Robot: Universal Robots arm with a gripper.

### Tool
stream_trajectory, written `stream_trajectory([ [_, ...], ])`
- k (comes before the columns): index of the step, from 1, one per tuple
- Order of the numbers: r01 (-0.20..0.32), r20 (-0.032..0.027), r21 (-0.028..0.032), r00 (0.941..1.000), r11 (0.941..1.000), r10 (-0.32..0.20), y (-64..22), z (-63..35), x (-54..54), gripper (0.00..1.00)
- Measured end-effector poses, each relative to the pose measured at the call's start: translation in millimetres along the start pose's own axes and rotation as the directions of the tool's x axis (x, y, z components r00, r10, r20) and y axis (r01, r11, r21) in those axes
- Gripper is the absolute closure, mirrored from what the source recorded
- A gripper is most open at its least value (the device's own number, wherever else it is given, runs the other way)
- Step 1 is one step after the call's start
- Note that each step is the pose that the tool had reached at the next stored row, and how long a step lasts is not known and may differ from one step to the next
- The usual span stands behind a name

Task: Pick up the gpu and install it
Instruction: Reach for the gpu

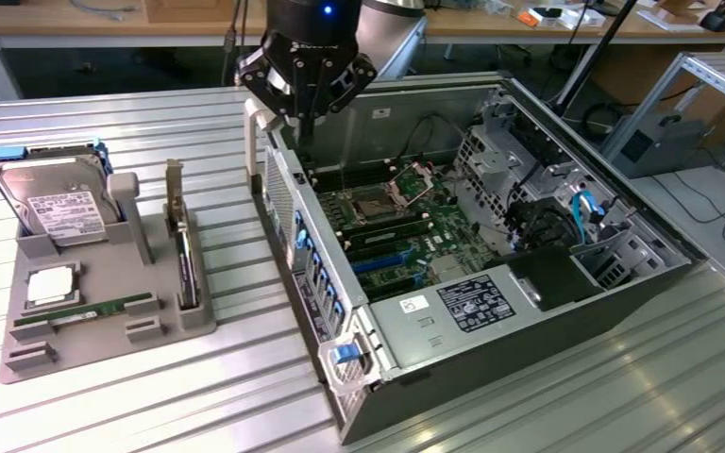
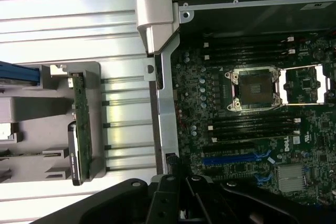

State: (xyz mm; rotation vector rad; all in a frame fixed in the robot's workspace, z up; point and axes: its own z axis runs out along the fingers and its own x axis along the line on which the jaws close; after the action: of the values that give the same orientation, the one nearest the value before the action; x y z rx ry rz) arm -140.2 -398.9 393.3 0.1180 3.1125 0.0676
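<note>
Jaws pinched together on nothing, gripper (image 1: 299, 121) over the computer case's (image 1: 290, 219) wall | exterior view's left: hard drive (image 1: 54, 203) in grey holder (image 1: 86, 344) | gpu (image 1: 184, 260) stands on edge in holder slot, untouched | right: motherboard (image 1: 388, 226) exposed

A ribbed metal table (image 1: 148, 396), seemingly aluminium, carries two things. A grey parts holder (image 1: 110, 344) lies toward the exterior view's left. An open computer case (image 1: 527, 359) lies near it.
</note>
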Motion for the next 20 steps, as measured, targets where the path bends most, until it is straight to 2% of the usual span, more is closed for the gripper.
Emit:
stream_trajectory([
  [20,0.000,0.0000,0.0000,1.0000,1.0000,0.000,-0.5,-0.2,6.3,0.89],
])
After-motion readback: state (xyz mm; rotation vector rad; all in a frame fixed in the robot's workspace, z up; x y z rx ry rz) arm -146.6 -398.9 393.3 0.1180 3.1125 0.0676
